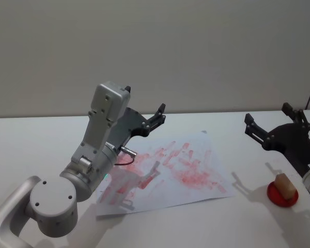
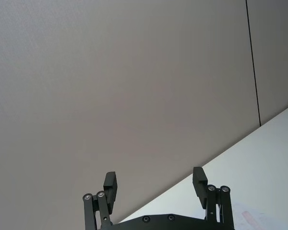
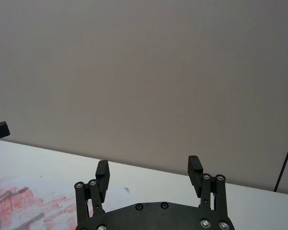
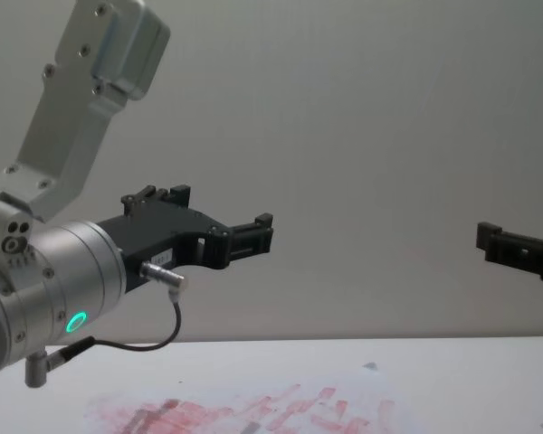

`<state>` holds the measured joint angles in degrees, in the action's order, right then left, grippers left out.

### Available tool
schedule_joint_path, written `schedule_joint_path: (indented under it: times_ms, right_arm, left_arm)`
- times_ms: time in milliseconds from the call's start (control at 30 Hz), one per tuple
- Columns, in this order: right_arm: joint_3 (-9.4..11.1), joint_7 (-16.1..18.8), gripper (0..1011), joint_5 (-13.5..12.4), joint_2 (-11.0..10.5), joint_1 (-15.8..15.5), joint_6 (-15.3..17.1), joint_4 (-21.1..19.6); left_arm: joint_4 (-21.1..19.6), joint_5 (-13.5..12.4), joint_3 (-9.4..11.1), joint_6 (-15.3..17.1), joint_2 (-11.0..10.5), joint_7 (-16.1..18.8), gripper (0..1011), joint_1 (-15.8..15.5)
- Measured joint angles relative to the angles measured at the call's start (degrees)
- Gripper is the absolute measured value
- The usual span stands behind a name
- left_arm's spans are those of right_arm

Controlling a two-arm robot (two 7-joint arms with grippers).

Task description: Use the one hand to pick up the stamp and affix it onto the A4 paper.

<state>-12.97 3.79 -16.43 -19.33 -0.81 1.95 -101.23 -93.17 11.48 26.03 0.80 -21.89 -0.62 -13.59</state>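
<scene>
Hovering off the right edge of the A4 paper (image 1: 196,155), your right gripper (image 1: 268,118) sits at about 3 o'clock from the sheet, raised above the white table (image 1: 41,139). Its two black fingers stand apart with nothing between them; the right wrist view shows the same gap, the right gripper (image 3: 147,170) facing the grey wall across the far table edge. From the chest view you see the right gripper (image 4: 493,240) entering from the right edge, well above the tabletop.

You will find the stamp (image 1: 284,185) at about 4 o'clock from the paper, a pale brown block resting on a round red pad (image 1: 280,199). Pad and stamp lie near the sheet's right corner but apart from it. The stamp is below the right gripper's fingertips, at roughly 5 o'clock from them, and nothing touches it.

The paper lies flat at the table's centre, turned at an angle and covered in red-pink prints.

Your left gripper (image 1: 157,116), on the arm with the green light ring (image 4: 75,321), hangs over the paper's 11 o'clock corner. In the left wrist view its fingers (image 2: 110,184) are spread wide and empty, and the chest view shows the left gripper (image 4: 258,233) held high above the sheet.
</scene>
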Motion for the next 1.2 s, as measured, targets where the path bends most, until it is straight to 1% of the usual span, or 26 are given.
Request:
schedule_joint_path:
  times_ms: [1200]
  right_arm:
    - [0.1,0.1,1001,-0.1,-0.1,-0.2,0.0,0.0]
  left_arm:
    - [0.0,0.0,0.0,0.0,0.0,0.0,1001,0.0]
